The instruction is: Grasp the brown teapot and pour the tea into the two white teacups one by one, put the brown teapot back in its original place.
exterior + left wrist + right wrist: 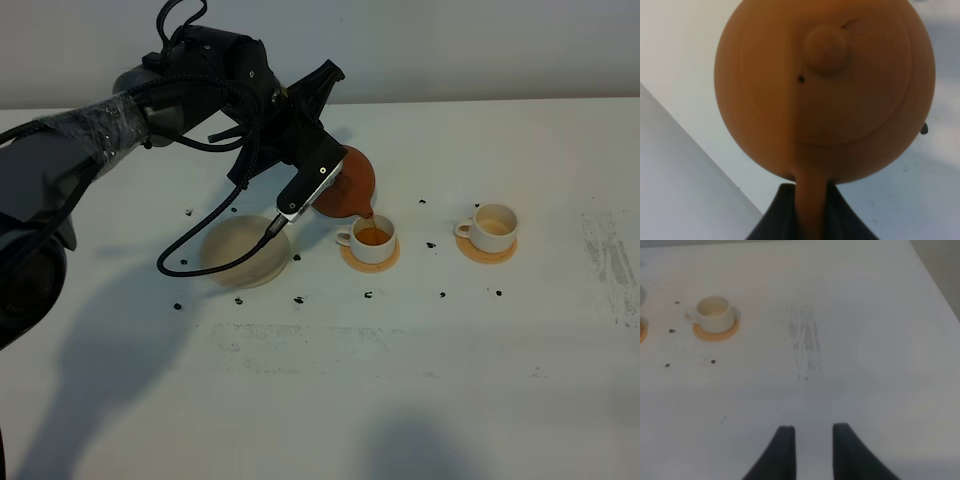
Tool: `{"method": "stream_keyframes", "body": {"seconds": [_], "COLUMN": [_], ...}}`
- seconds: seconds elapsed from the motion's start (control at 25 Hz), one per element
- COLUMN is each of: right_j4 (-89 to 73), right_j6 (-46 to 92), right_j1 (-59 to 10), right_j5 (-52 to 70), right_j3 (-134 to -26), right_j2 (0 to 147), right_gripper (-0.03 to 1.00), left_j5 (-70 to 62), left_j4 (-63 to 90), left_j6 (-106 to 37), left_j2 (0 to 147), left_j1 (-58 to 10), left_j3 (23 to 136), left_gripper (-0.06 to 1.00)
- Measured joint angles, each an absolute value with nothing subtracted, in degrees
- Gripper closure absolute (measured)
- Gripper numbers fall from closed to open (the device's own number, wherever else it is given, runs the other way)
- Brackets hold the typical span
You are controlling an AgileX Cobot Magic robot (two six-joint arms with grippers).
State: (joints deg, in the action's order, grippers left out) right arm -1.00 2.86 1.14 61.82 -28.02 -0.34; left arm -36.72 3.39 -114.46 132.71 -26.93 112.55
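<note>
One beige bowl (245,252) lies furthest left on the desk (320,400). Just right of it, my left claw (809,215) is clamped on the handle of the brown teapot (347,185), which is tipped spout-down. Tea (372,236) streams into the nearer white teacup (386,245). The second teacup (494,227) stands further right. My right claw (812,440) hangs above the desk, fingers apart.

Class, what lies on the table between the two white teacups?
Between the left teacup and right teacup lies bare table with a few small dark specks, shown in the exterior high view.
</note>
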Motion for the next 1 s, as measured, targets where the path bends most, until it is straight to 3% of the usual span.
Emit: {"method": "stream_keyframes", "body": {"seconds": [1.0], "right_j4": [-1.0], "right_j6": [2.9], "right_j1": [1.1], "right_j5": [61.8], "right_j3": [-28.0], "right_j2": [-0.3], "right_gripper": [0.75], "left_j5": [-33.8], "left_j4": [3.4], "left_j6": [-118.2], "left_j2": [132.7], "left_j1": [-26.9], "left_j3": [112.5], "left_gripper": [0.87]}}
